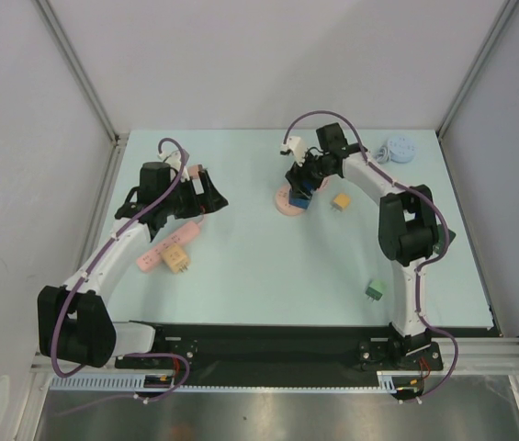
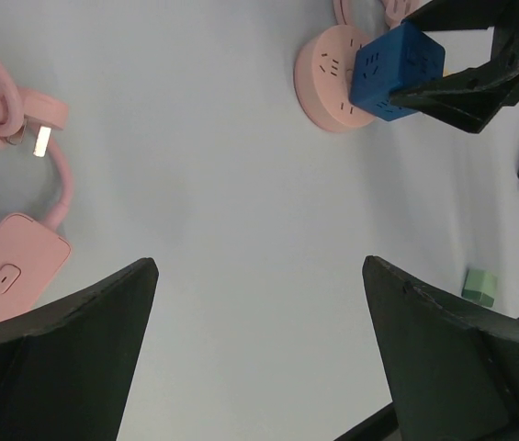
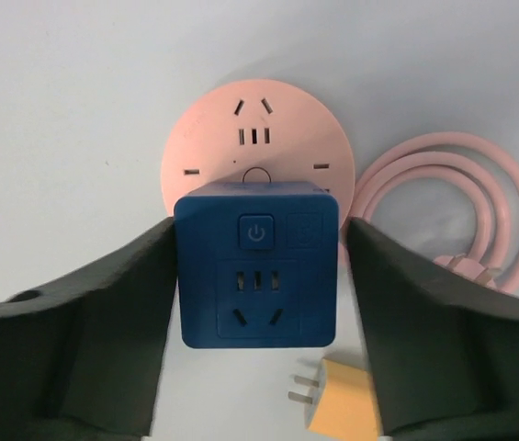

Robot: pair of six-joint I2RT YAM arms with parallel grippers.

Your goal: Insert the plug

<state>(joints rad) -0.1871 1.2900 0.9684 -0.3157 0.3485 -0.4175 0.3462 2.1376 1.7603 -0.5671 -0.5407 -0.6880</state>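
One pale blue-green table top (image 1: 259,276) lies under both pairs of my jaws, matt and evenly lit, with only soft shadows on it. Beyond my jaws stands a plain white back wall (image 1: 268,55). To either side of them are a grey-white left wall (image 1: 20,138) and right wall (image 1: 516,202), met at slanting aluminium posts (image 1: 77,69). Behind my jaws, at the near edge, a black strip (image 1: 268,335) gives way to a metal rail (image 1: 489,351) and a brushed steel sheet (image 1: 268,418).

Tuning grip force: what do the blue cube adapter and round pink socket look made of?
Blue cube adapter: apparently hard moulded plastic, matte; crisp edges, cut slots, no glare. Round pink socket: probably the same plastic, smooth satin; soft even shading, moulded slots.
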